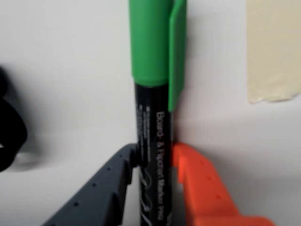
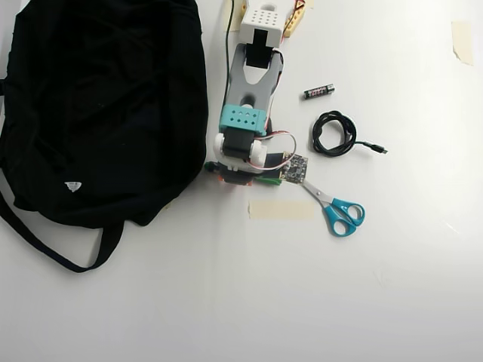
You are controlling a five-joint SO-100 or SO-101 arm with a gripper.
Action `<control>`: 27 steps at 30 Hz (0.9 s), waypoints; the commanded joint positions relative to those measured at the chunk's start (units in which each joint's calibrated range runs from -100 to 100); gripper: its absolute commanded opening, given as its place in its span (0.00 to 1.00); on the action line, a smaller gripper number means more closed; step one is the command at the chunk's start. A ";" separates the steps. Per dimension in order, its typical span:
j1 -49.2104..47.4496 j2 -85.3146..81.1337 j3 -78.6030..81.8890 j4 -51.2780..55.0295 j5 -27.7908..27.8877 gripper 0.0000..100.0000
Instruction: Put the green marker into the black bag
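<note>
Marker clamped between the jaws.
I see the two-finger gripper (image 1: 154,157), grey and orange jaws, pressed onto the dark barrel of the green-capped marker (image 1: 153,94), just beside the large soft black fabric bag (image 2: 98,105).

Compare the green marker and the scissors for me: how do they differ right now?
The green marker sits between the gripper fingers; the scissors lie untouched on the table. The marker's cap is green and its barrel dark with white print; the scissors have blue handles and bare metal blades. Both are slim.
</note>
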 commanded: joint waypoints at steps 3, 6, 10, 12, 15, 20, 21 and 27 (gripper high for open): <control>-0.61 0.60 0.47 0.60 -0.13 0.05; -0.61 0.60 0.47 0.60 -0.13 0.02; -0.61 0.60 0.47 0.60 -0.13 0.02; -0.61 0.60 0.47 0.60 -0.13 0.02; -0.61 0.51 0.47 0.60 -0.18 0.02; -0.61 0.35 0.20 0.60 -0.71 0.02; -0.61 0.35 -0.70 0.68 -0.92 0.02; -1.13 0.35 -2.40 0.77 -1.23 0.02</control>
